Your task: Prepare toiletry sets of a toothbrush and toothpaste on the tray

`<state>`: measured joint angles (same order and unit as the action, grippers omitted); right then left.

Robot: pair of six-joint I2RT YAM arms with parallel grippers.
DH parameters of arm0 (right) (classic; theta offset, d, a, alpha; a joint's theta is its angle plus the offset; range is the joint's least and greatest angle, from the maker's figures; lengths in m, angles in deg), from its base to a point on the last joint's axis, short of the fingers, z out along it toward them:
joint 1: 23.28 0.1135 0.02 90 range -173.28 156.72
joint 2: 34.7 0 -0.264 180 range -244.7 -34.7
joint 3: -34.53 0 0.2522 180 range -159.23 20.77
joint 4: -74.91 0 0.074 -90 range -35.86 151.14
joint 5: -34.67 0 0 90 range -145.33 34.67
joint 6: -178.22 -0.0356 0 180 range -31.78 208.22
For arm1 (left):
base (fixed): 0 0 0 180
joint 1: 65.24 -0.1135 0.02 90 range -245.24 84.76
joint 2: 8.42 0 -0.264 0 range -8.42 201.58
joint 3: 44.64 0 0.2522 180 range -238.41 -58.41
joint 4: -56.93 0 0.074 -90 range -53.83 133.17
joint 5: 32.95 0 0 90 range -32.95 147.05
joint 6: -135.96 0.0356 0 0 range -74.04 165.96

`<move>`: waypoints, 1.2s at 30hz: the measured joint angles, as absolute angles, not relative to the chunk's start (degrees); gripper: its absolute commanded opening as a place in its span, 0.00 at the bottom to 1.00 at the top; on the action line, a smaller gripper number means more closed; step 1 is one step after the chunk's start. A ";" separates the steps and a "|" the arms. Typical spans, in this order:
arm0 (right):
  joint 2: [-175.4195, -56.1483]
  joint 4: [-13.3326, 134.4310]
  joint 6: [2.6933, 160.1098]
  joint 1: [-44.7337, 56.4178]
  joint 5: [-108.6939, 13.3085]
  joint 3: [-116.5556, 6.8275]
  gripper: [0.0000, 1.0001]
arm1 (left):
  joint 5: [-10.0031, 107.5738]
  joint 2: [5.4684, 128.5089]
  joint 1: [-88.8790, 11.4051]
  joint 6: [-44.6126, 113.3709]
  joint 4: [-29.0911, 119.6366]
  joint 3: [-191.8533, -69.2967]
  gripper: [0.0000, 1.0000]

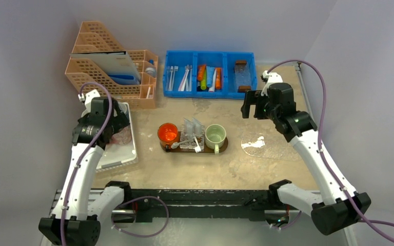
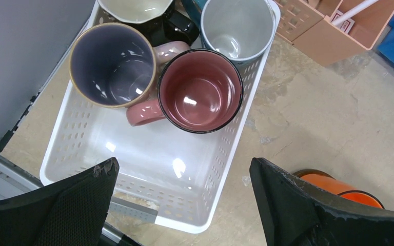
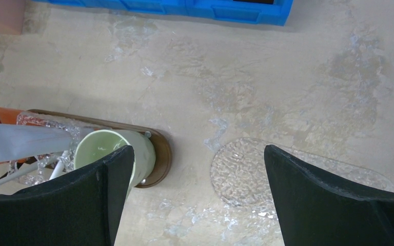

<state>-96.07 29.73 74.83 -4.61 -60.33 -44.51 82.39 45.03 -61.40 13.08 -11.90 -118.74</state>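
Observation:
The dark brown tray (image 1: 222, 148) lies mid-table, its rim (image 3: 163, 154) showing in the right wrist view. On it stand an orange cup (image 1: 168, 133), a clear holder with pale tubes (image 1: 193, 128) and a green cup (image 1: 215, 136). A white toothbrush (image 1: 184, 144) lies across the tray's front. A pale tube (image 3: 20, 141) shows beside the green cup (image 3: 102, 148). My left gripper (image 2: 183, 166) hangs open over the near end of a white basket (image 2: 205, 205). My right gripper (image 3: 199, 151) is open above bare table, just right of the tray, holding nothing.
A blue bin (image 1: 210, 92) at the back holds white toothbrushes (image 1: 177, 78) and orange and green tubes (image 1: 208, 77). The white basket (image 1: 128, 154) holds several mugs (image 2: 200, 89). Peach file racks (image 1: 107, 66) stand back left. A clear textured disc (image 1: 256, 143) lies right of the tray.

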 measured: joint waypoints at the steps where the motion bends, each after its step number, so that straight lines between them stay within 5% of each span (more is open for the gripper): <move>1: -96.07 29.70 75.03 -4.61 -60.35 -44.44 0.99 | 82.32 44.97 -61.44 12.51 -12.16 -118.89 0.98; 36: -78.56 35.36 78.87 -4.61 -87.34 -38.71 0.99 | 85.12 23.94 -61.49 27.92 3.53 -122.09 0.99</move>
<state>-78.56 35.36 78.87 -4.61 -87.34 -38.71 85.12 23.94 -61.49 27.92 3.53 -122.09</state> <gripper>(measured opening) 0.987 0.987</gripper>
